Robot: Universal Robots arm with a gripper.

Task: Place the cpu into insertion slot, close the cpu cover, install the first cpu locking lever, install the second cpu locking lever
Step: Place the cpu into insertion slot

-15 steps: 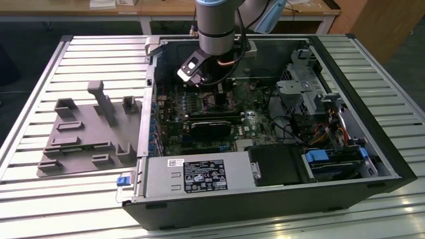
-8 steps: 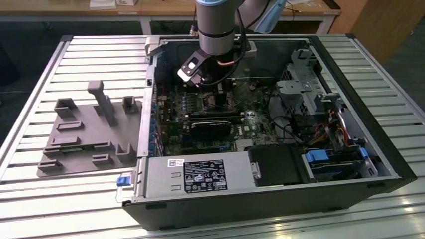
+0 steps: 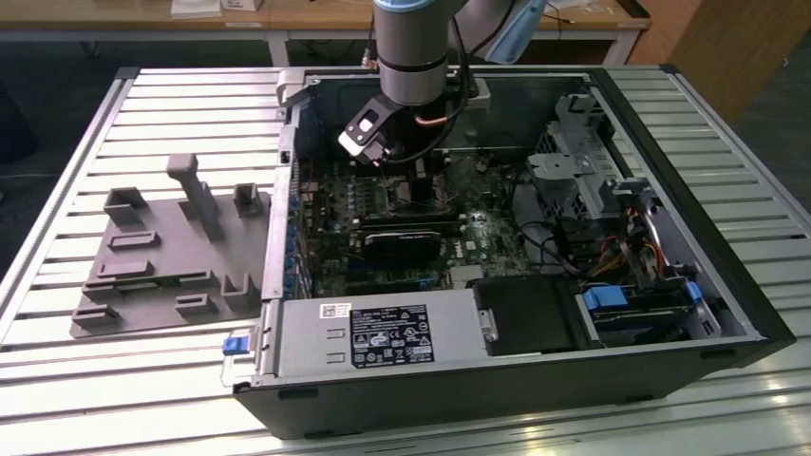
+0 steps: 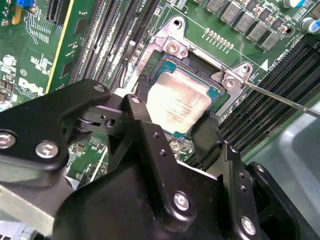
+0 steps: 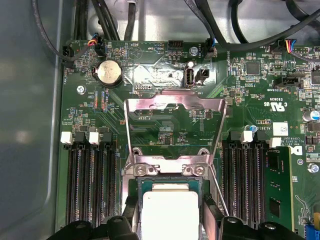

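Here, in the second wrist view, the gripper straddles the cpu, its two black fingers open at opposite edges of the pale metal chip. The cpu lies level inside the insertion slot, with a narrow green margin visible around its top. In the first wrist view, the cpu cover stands swung open on its hinge, away from the slot. A thin locking lever runs outward from one slot corner, unlatched. In the exterior view, the arm reaches down into the open computer case, which lies on the slatted desk beside a grey fixture plate.
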